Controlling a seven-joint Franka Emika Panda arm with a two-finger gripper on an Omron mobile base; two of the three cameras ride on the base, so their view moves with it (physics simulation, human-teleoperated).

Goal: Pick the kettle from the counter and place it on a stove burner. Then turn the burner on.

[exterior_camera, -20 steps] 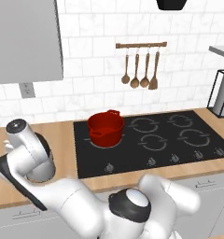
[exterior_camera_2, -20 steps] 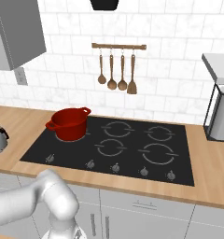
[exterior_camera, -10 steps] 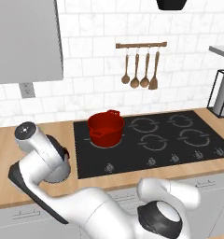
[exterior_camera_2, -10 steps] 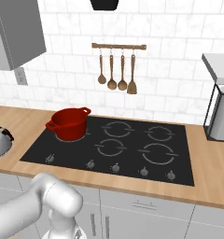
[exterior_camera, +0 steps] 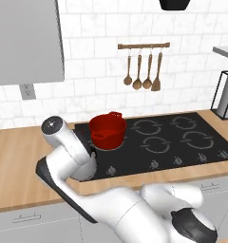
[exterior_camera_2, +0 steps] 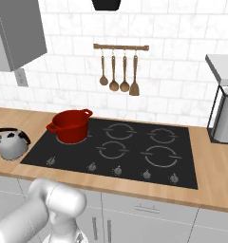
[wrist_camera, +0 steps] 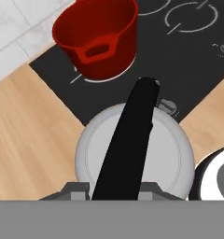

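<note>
**Kettle carried toward the stove's left edge**

Since the earlier frames, the kettle [exterior_camera_2: 12, 144] has travelled rightward, from over the wooden surface [exterior_camera_2: 220, 175] to just beside the black stove [exterior_camera_2: 135, 152]. The claw [wrist_camera: 115, 189] is clamped on its black handle [wrist_camera: 132, 135]. The red pot [exterior_camera: 108, 131] sits on the rear-left burner, close beyond. Utensils [exterior_camera_2: 118, 76] hang on the wall. No legible writing.

The kettle [exterior_camera_2: 12, 144] hangs at the cooktop's [exterior_camera_2: 135, 156] left edge, over the counter [exterior_camera_2: 215, 175], just left of the pot [exterior_camera_2: 71, 126] on the rear-left burner. Utensils [exterior_camera_2: 118, 76] hang on the wall behind; knobs [exterior_camera_2: 118, 169] line the front.
</note>
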